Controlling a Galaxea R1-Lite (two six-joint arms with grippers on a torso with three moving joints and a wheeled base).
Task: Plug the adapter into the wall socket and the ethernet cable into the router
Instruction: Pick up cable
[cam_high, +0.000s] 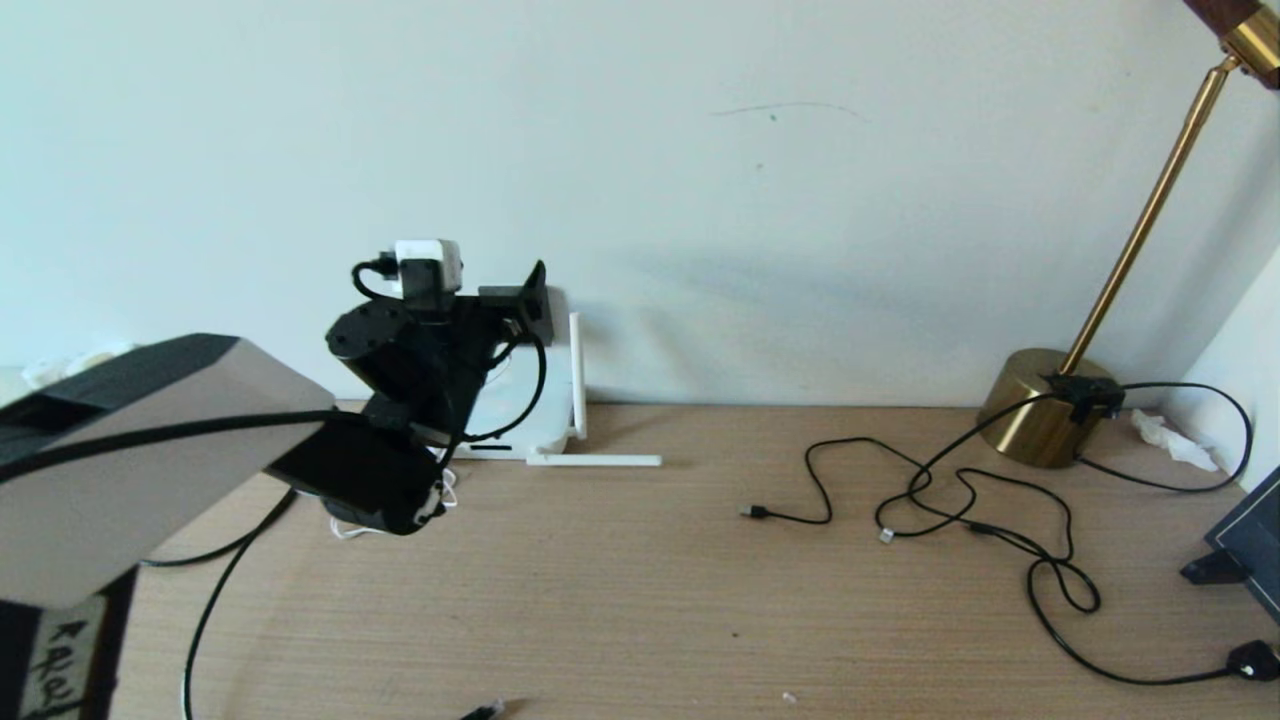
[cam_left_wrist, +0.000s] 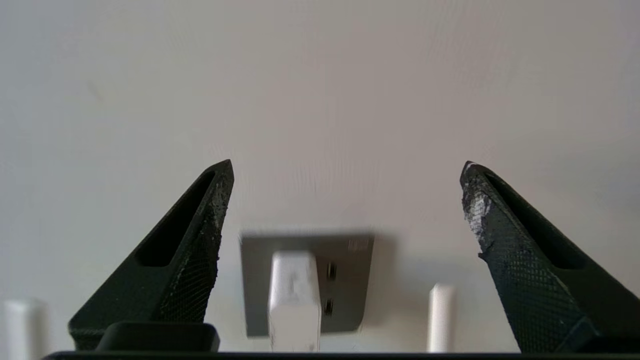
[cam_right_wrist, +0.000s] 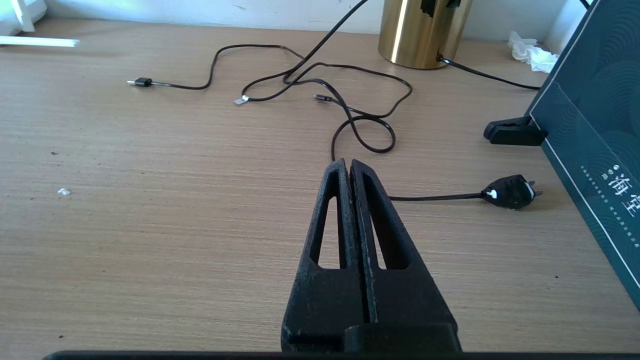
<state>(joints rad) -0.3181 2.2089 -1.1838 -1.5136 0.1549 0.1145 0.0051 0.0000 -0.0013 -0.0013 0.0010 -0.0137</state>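
Observation:
In the left wrist view the white adapter (cam_left_wrist: 294, 295) stands out from the dark grey wall socket (cam_left_wrist: 350, 250), pressed against the plate. My left gripper (cam_left_wrist: 347, 167) is open, back from the adapter and slightly above it, holding nothing. In the head view this gripper (cam_high: 532, 300) is raised near the wall, and the arm hides part of the socket and part of the white router (cam_high: 540, 425). The thick black ethernet cable (cam_high: 215, 595) trails along the table's left side, with a small black plug (cam_high: 483, 712) at the front edge. My right gripper (cam_right_wrist: 349, 162) is shut and empty, low over the table.
Thin black cables (cam_high: 960, 500) with USB ends loop across the right of the table, one ending in a black mains plug (cam_right_wrist: 510, 191). A brass lamp base (cam_high: 1040, 405) stands at the back right. A dark box (cam_right_wrist: 595, 125) lines the right edge.

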